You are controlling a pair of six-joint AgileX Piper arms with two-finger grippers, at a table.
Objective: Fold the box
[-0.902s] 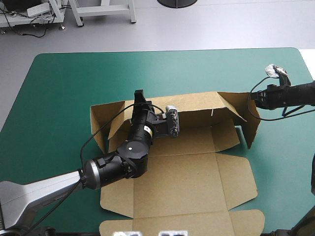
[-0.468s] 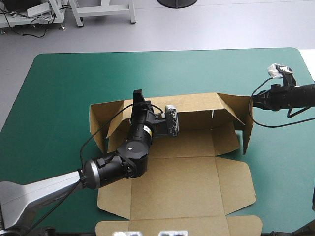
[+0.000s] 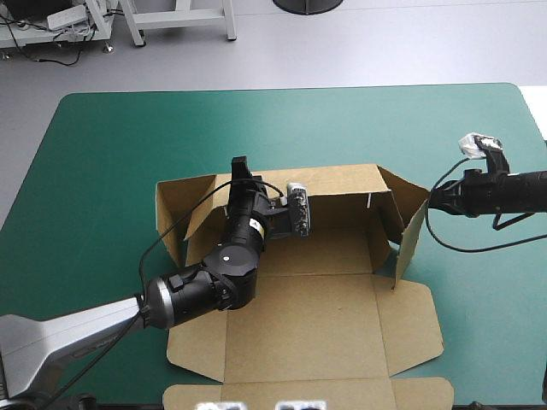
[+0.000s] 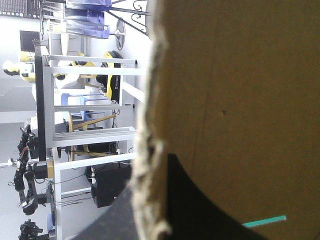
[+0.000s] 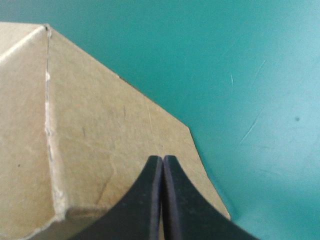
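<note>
Pinching the box (image 3: pixel 325 299) by its raised back wall, left tool (image 3: pixel 242 165) holds; right tool (image 3: pixel 431 197), closed empty, presses one flap (image 3: pixel 410 239); front flat

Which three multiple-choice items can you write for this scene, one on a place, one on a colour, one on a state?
1. Where is the right gripper?
A. at the box's right flap
B. high over the box's middle
C. on the box's near edge

2. What colour is the cover?
A. red
B. teal-green
C. white

3. How do the right gripper's fingers stand?
A. wide apart
B. shut on a cloth
C. shut, meeting in one arch

Key:
1 A: the high view shows its tip at the raised flap.
2 B: the high view shows the colour all around the box.
3 C: the right wrist view shows them touching, with nothing between them.
</note>
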